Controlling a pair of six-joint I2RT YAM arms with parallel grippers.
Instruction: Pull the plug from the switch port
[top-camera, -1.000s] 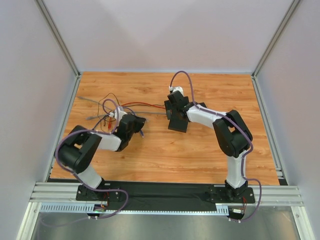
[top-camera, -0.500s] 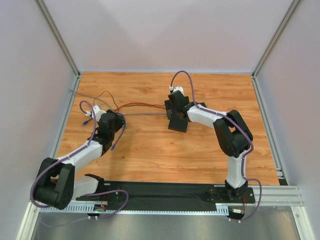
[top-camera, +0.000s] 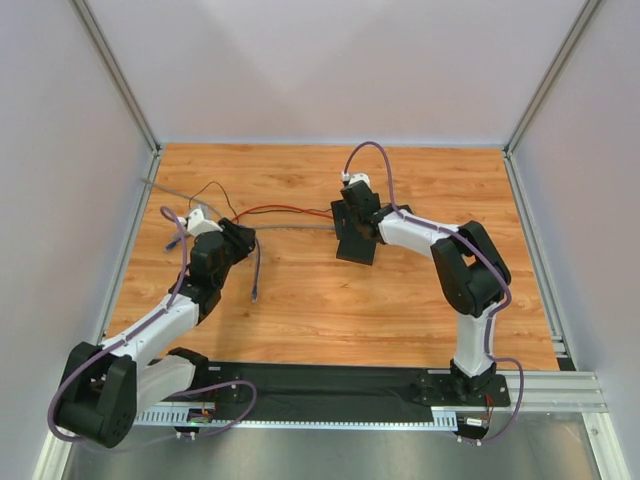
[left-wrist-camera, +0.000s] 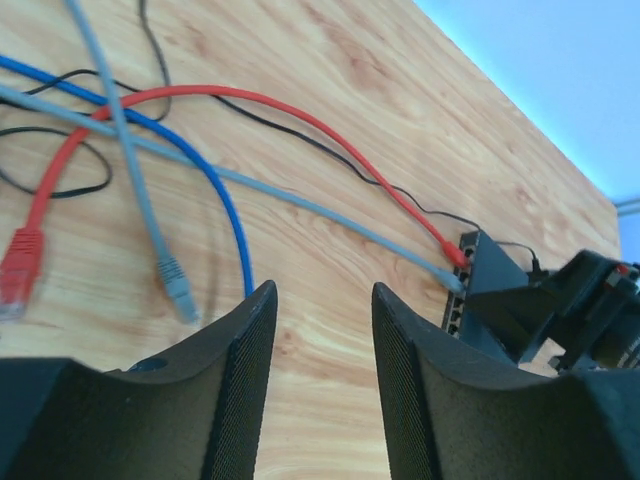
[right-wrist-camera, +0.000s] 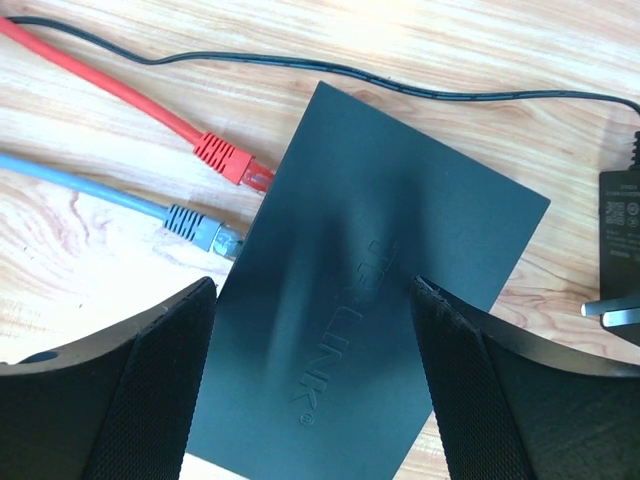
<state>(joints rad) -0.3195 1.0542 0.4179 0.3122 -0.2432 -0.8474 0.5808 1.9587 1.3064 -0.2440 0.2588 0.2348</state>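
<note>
Flat matte-black rectangular switch. Sits on the wood-grain counter between the widely parted fingers of the right end effector, which is open over it. Holds a red plug and a grey plug in its port edge, just ahead of the left-hand finger. The left end effector, well apart and narrowly gapped, does not grip the thin blue cable vanishing behind one finger.

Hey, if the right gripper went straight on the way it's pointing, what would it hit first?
Most likely the flat top of the switch, which fills the space between the open fingers of the right gripper in the wrist view. How near it is I cannot tell.
</note>
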